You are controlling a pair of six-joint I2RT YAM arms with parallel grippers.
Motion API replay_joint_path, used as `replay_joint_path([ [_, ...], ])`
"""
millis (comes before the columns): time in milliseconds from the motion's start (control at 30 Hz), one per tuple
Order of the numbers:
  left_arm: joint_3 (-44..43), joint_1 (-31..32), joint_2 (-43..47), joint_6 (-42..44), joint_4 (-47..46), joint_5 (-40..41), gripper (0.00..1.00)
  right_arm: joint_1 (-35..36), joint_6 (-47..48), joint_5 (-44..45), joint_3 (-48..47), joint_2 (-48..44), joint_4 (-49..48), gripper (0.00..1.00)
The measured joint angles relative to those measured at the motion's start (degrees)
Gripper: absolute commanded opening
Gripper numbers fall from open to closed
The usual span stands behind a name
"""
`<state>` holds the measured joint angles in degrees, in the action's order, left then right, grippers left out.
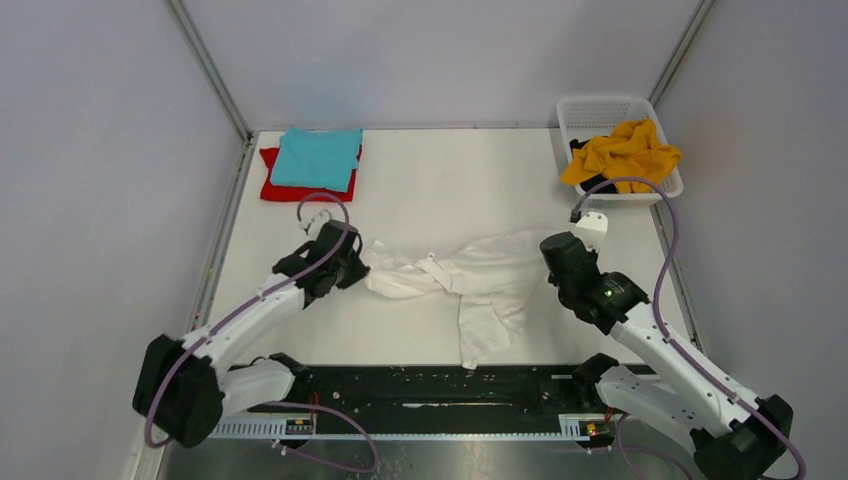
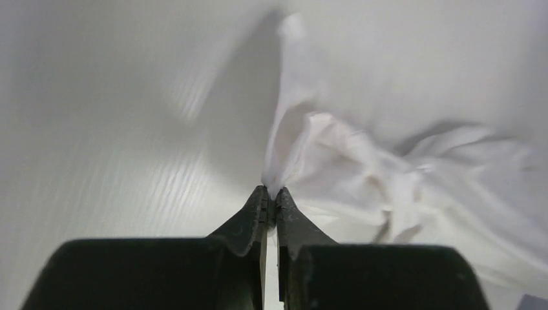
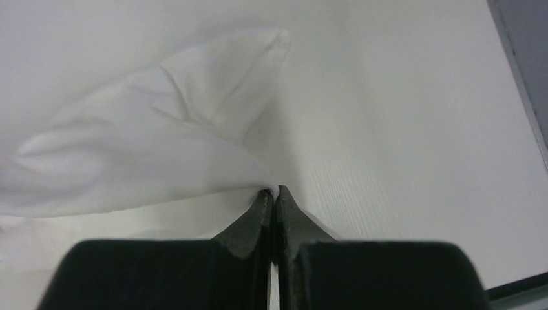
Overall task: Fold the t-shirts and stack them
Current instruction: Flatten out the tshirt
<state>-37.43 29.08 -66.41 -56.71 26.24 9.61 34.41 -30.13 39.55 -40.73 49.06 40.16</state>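
Two holds: left pincer (image 2: 271,192) and right pincer (image 3: 274,192) each clamped on opposite edges of the white t-shirt (image 1: 470,275) — light, limp cloth, likely best gripped at hems

Shirt stack (image 1: 316,160) far left, basket (image 1: 598,106) far right, t-shirt (image 1: 478,275) centre.

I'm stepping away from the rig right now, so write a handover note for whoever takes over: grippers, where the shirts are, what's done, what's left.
The left gripper has its jaws shut on the left edge of the white t-shirt.
The right gripper has its jaws shut on the shirt's right edge.
The white t-shirt lies crumpled and unfolded in the middle of the table.
Done, by the look of it: the teal t-shirt sits folded on the red t-shirt, far left.
The yellow t-shirt is bunched in the basket, far right.
Left to do: fold the white, then the yellow, and stack both.
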Motion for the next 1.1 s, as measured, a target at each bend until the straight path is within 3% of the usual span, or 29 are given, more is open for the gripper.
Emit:
replay_joint_path([
  [267,-19.76,0.15,14.58,5.79,4.24,13.73,0.00,-0.57,6.91,3.13,-16.59,-4.52,-1.36,0.04],
  [467,-33.20,0.15,19.80,11.69,5.14,18.51,0.00,-0.74,14.84,3.37,-32.44,-7.67,-4.70,0.04],
  [800,-55.34,0.33,25.99,20.90,3.58,11.15,0.00,-0.83,21.16,-15.52,-60.57,-8.00,-3.69,0.03],
  [967,-64.54,0.33,26.84,23.34,1.88,6.36,0.00,-0.83,22.12,-24.83,-69.72,-7.89,-1.84,0.03],
  [1100,-68.13,0.33,25.40,24.37,1.92,4.39,0.00,-0.83,24.11,-26.53,-73.29,-6.73,-0.35,0.03],
])
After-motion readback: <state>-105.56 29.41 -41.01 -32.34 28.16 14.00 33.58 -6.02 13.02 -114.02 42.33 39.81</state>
